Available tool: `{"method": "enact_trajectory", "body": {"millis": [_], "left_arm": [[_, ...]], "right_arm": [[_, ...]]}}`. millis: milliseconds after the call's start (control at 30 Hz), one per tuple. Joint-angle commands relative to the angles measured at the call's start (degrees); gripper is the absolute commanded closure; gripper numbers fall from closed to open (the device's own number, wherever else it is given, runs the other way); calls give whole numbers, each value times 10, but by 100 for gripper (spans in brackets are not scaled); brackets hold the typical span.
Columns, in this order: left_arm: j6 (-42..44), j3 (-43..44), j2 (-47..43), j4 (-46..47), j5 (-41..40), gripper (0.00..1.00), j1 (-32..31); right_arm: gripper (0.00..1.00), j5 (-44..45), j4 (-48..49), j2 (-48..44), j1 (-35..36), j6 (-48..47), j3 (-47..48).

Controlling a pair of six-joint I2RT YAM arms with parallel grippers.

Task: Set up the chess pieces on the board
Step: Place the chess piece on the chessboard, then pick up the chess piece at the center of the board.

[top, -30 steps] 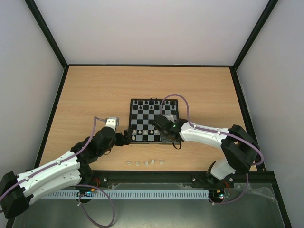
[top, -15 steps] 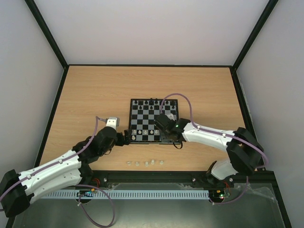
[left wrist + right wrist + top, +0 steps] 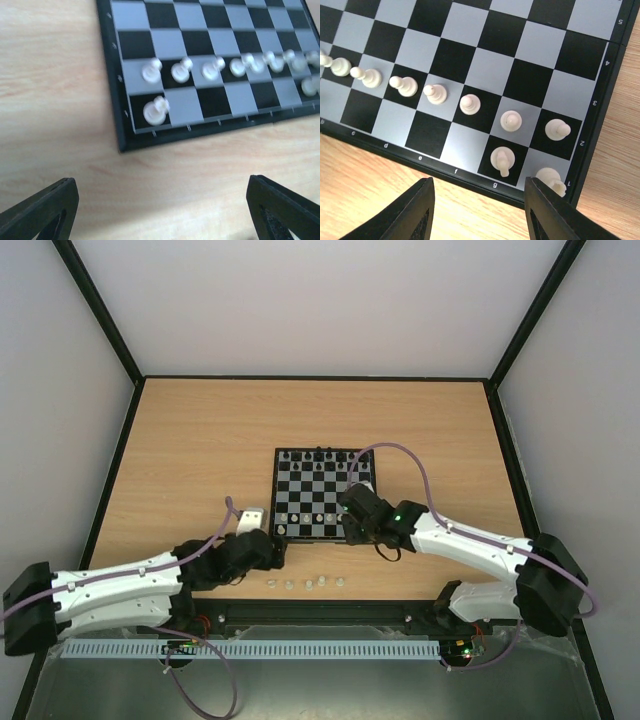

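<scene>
Chess pieces point(image 3: 436, 93), the pale ones, line the pawn row of the board point(image 3: 485, 65). Its back rank is filled only at the ends: two pieces at the right, and at the left a corner piece point(image 3: 155, 111), perhaps a rook, though that view is blurred. The loose pieces point(image 3: 310, 585) lie on the table point(image 3: 200, 440) just off the board's near edge. Both the left gripper point(image 3: 160, 200) and the right gripper point(image 3: 479, 200) hover by that edge, jaws spread wide and empty, likely poised to collect them.

Whitish chess pieces point(image 3: 469, 104) on black-and-white chequered board point(image 3: 465, 25).
</scene>
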Motion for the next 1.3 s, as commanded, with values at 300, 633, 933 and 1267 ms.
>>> {"method": "enact_trajectory", "body": {"millis": [300,633,933,1267], "left_arm": [[-231,11,-15,-203,-46,34,-178],[-224,-26,-8,-159,-18,36,-225],[-198,-34,35,-116,-21,50,-224],[-185,-30,54,-104,-19,50,-225]], "right_arm": [[51,-58,29,-75,-3,-25,-31],[51,-60,29,-82,-3,-26,-32],[51,-58,24,-82,-3,-24,-29],[51,-60,23,-85,-3,-24,-30]]}}
